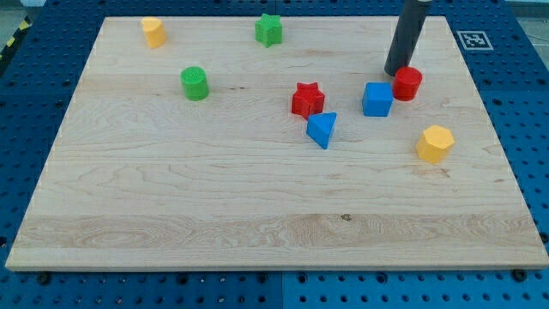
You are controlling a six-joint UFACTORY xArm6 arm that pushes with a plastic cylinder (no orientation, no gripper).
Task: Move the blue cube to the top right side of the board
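Wooden board [171, 197] carries red, blue, green, yellow blocks.

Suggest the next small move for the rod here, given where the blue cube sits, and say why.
Probably swing my tip around to the lower-left of the blue cube. It now rests above the cube, beside the red cylinder, on the side the cube must travel toward. Pushing from here would likely drive the cube away from the top right.

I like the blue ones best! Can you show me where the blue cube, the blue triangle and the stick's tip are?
blue cube [377, 99], camera view, middle of its top face.
blue triangle block [322, 129], camera view, its front face.
my tip [395, 73], camera view, the rod's very end, beside the red cylinder [408, 82].
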